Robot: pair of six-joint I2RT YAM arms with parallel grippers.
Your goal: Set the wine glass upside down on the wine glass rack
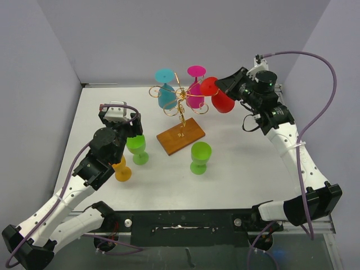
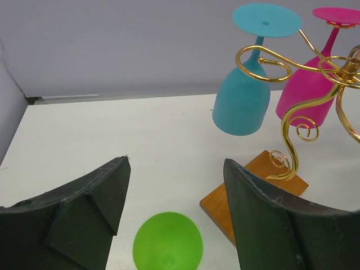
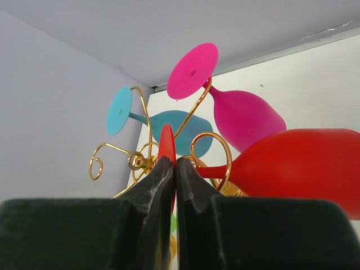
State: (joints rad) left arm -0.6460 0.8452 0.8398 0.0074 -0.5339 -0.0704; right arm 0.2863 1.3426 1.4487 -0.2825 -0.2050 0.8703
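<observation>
My right gripper (image 3: 175, 163) is shut on the edge of the red wine glass's round foot (image 3: 166, 143). The red wine glass (image 1: 222, 101) lies tilted at the right side of the wine glass rack (image 1: 181, 101). Its stem passes through a gold loop (image 3: 225, 152), and its bowl (image 3: 298, 169) points away to the right. The rack is gold wire on a brown wooden base (image 1: 180, 135). My left gripper (image 2: 175, 169) stands open just above a green glass (image 2: 167, 242), holding nothing.
A teal glass (image 1: 166, 95) and a magenta glass (image 1: 196, 95) hang upside down on the rack. A second green glass (image 1: 200, 156) stands in front of the base's right end. An orange glass (image 1: 121, 169) stands under my left arm. Walls close the back and both sides.
</observation>
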